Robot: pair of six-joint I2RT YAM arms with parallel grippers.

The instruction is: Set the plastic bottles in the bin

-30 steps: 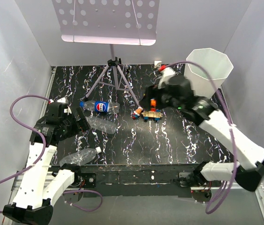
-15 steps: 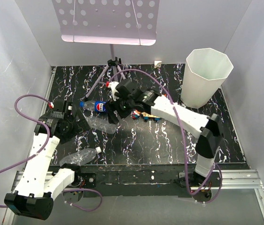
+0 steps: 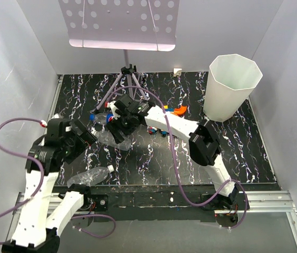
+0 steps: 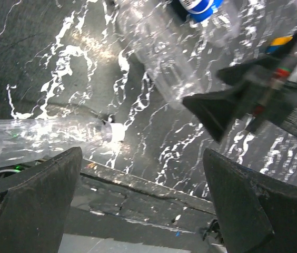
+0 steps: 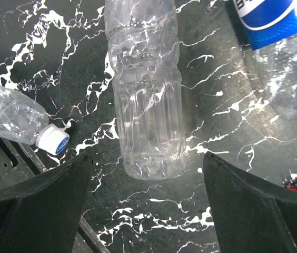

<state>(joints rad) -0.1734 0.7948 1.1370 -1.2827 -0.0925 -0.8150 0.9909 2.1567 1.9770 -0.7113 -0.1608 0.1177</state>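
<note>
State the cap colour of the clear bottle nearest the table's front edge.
White cap with bluish print on top; the right wrist view shows it best.

right end effector (image 3: 118, 133) hides most of the pepsi bottle (image 3: 99, 118) from above.

Three bottles lie on the tabletop (image 3: 154, 158): one clear bottle (image 5: 146, 89), a second clear bottle (image 3: 89, 176), one blue-label bottle (image 5: 267, 18). One white bin (image 3: 227, 100). Small bright things (image 3: 177, 110) are too hidden to count.

A lab test cell: white panel walls (image 3: 11, 63), perforated overhead board (image 3: 119, 21).
</note>
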